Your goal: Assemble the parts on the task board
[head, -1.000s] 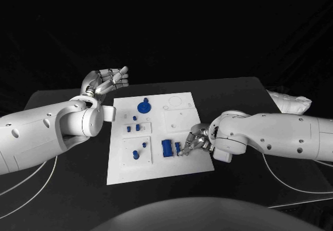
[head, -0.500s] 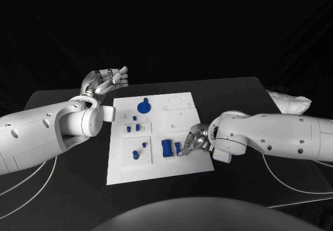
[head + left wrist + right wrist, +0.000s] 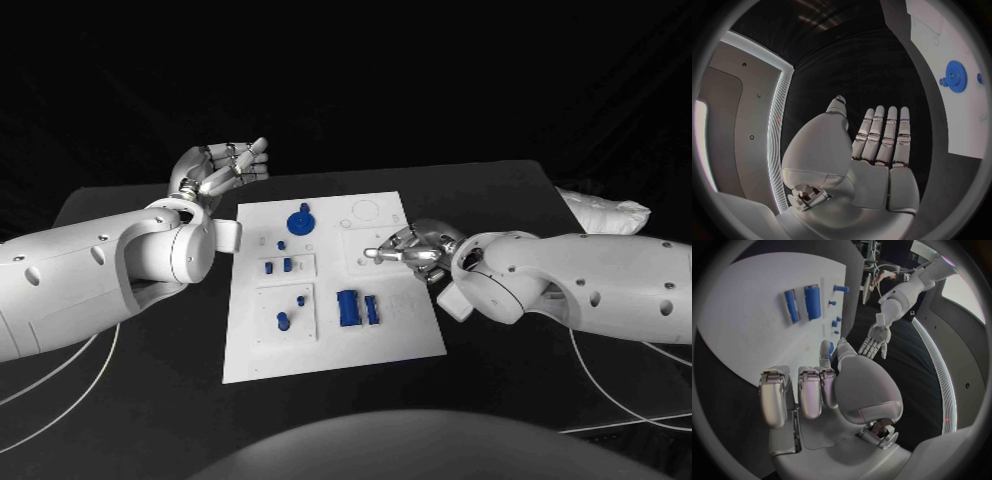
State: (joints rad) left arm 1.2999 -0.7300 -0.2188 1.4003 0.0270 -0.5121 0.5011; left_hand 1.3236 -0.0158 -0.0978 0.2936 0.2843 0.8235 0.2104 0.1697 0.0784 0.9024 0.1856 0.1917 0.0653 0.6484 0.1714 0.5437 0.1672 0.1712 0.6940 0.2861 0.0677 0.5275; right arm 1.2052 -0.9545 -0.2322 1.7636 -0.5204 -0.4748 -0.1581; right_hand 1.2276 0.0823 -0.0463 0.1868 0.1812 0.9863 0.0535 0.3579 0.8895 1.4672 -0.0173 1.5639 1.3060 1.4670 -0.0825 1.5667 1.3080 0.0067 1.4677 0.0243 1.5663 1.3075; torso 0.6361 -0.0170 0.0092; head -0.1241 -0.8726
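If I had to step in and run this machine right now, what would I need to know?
Left hand: open, fingers straight, raised off the table beside the board's far left corner, holding nothing.
Right hand: over the board's right edge, empty as far as the views show, fingers partly curled.
Board: flat in the middle of the table. Gear sits at its far end; two upright blocks side by side near the right edge; small pegs on the left half.
Left to do: several sockets on the far right look unfilled.

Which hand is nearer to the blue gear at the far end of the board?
Left. The left hand hovers off the board's far left corner, close beside the blue gear. The right hand is over the board's right edge, farther away.
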